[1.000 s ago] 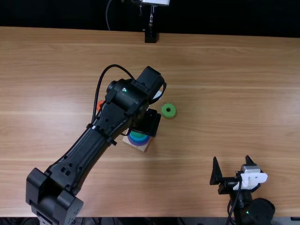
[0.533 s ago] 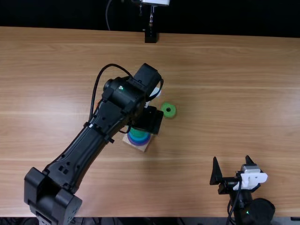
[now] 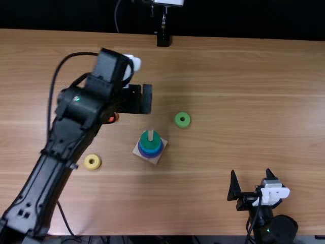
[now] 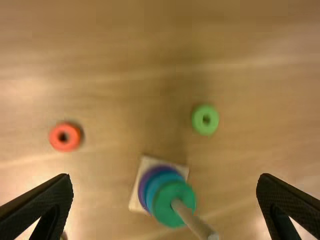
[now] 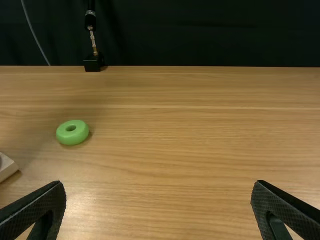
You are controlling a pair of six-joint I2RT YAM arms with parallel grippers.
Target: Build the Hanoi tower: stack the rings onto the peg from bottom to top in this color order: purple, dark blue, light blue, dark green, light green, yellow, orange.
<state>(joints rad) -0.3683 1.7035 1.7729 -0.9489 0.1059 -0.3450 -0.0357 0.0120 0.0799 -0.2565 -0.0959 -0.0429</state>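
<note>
Currently, L gripper (image 3: 147, 99): jaws wide, over bench (image 3: 244, 101). R gripper (image 3: 251, 175): jaws wide, nr bench near edge. Dk green ring (image 3: 146, 143) tops stack on peg (image 3: 151, 135). Lt green ring (image 3: 182, 125): loose, far-R of base (image 3: 155, 160). Orange ring (image 4: 54, 137), yellow ring (image 3: 92, 167): L of base, yellow nearer bench near edge.

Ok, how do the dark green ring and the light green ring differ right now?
The dark green ring sits on the peg, atop the stack; the light green ring lies on the table. The dark green ring is wider than the light green ring. The peg fills the dark green ring's hole; the light green ring's is open. Both lie ungripped.
</note>
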